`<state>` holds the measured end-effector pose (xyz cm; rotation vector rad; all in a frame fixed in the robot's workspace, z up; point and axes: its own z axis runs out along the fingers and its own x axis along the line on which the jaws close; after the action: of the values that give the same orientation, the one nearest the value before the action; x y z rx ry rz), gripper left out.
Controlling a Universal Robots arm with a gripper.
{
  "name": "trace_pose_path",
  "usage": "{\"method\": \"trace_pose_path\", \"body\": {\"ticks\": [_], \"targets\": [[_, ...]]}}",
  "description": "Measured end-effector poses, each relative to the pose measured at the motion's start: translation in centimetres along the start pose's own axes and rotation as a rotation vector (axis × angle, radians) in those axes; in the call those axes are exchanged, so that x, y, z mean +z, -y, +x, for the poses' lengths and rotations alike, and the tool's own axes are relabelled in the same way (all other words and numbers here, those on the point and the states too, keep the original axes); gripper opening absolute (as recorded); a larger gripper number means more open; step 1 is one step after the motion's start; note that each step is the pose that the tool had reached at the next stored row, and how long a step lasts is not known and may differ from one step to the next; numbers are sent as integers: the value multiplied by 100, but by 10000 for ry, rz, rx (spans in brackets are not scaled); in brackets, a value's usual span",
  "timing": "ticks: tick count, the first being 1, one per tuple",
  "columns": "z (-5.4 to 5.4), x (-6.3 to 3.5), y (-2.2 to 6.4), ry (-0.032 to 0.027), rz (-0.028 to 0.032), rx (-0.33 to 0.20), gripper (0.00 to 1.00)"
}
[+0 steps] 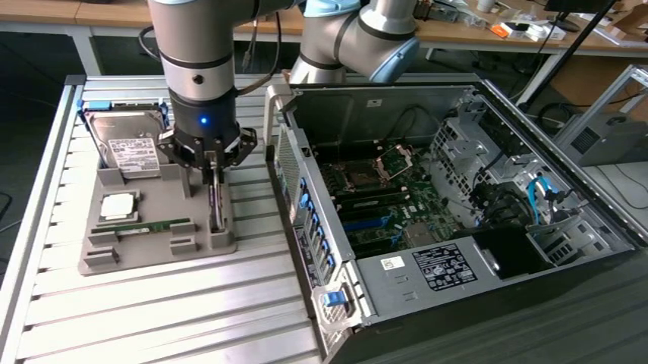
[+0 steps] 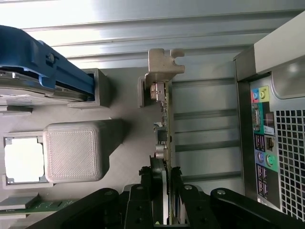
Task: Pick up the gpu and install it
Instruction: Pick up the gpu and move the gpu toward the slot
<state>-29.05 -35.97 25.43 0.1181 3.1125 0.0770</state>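
Black fingers (image 2: 155, 179) clamped on the edge-on gpu (image 2: 167, 124), one end hidden between them.

Slatted metal table (image 1: 152, 318), grey parts tray (image 1: 136, 259) on it, open computer case (image 1: 405, 284) just beside

Grey tray (image 1: 142, 254); dark gpu (image 1: 215, 199); blue drive bracket (image 2: 43, 62).

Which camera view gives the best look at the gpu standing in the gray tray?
The wrist view: the gpu extends edge-on from the gripper closed on it, its metal bracket and small components visible. In the exterior view it is a thin dark strip standing in the gray tray under the gripper.
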Motion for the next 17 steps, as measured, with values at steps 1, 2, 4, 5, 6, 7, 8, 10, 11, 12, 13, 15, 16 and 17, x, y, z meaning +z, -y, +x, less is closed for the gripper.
{"method": "trace_pose_path", "body": {"ticks": [1, 2, 4, 5, 6, 7, 8, 10, 11, 12, 13, 15, 16, 17], "targets": [[0, -5, 0, -1, -8, 0, 27], [0, -14, -1, -3, -26, 1, 27], [0, -26, -2, -3, -40, 2, 27], [-1, -31, -2, -3, -46, 2, 27], [-1, -36, -2, -4, -49, 2, 27], [-1, -41, -2, -4, -52, 2, 27], [-1, -47, -3, -3, -54, 2, 27], [-1, -59, -3, -3, -57, 2, 27], [-2, -65, -3, -4, -56, 2, 27], [-2, -73, -4, -5, -56, 2, 27], [-2, -79, -4, -4, -57, 2, 27], [-2, -97, -5, -4, -58, 2, 27], [-3, -106, -6, -4, -58, 2, 27], [-3, -113, -6, -5, -58, 2, 27]]}}
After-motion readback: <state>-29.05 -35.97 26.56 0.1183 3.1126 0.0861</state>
